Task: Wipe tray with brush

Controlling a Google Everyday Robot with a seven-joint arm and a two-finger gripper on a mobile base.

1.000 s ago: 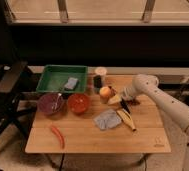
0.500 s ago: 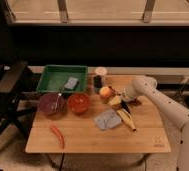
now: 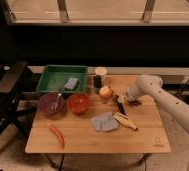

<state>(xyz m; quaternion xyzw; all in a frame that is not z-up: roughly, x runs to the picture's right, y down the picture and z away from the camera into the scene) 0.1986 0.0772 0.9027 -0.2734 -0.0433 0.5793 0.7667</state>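
The gripper [image 3: 123, 99] is over the brush [image 3: 121, 107], which lies right of centre on the table [image 3: 148, 136]. Its long axis runs toward the camera, directly beneath the gripper. Whether it is gripped, I cannot tell. The tray [image 3: 52, 83] sits well left.

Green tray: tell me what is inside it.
A small grey-blue pad lies in the tray, right of centre. The floor under it is covered. The brush is outside, on the table, with the gripper at it.
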